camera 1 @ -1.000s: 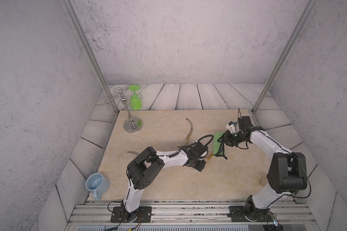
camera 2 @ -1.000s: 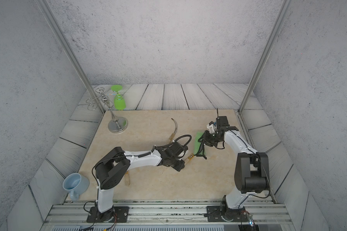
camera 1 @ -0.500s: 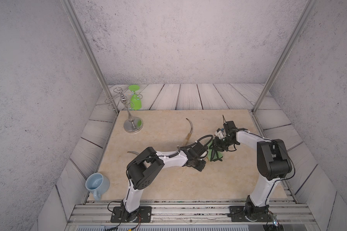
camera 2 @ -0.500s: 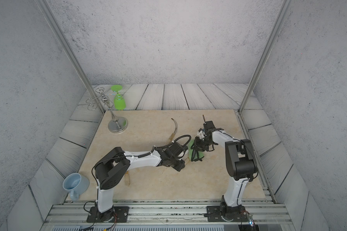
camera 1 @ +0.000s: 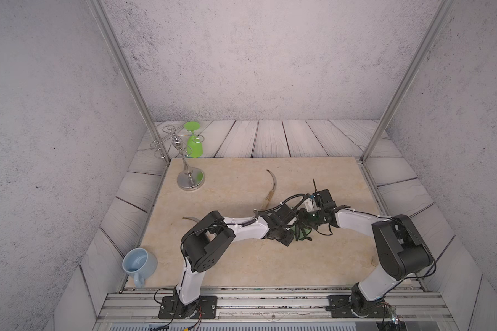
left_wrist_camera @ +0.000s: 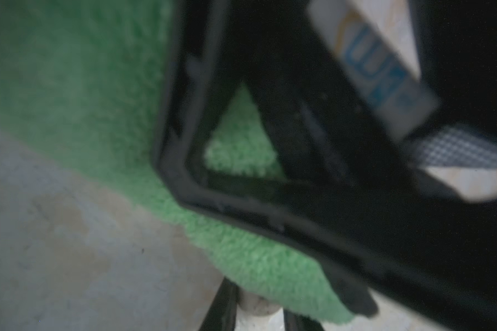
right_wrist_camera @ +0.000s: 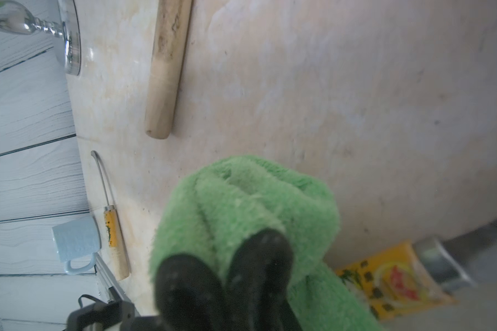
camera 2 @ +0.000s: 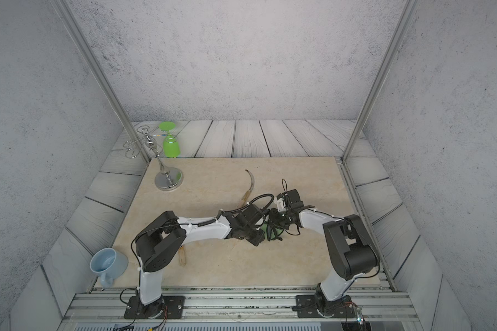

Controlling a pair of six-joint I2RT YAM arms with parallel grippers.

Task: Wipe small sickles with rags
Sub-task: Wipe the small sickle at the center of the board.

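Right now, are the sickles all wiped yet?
Not yet. Done: nothing I can confirm. In hand: the right gripper pinches the green rag by the labelled sickle in the left gripper. Still to do: the plain-handled sickle and the sickle near the mug.

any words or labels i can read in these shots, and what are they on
Nothing reads clearly.
White tag, blue letters, beside the green rag: too blurred.
Sickle handle, yellow label with dark characters: too blurred.
Second sickle handle, orange band with dark specks: too small.
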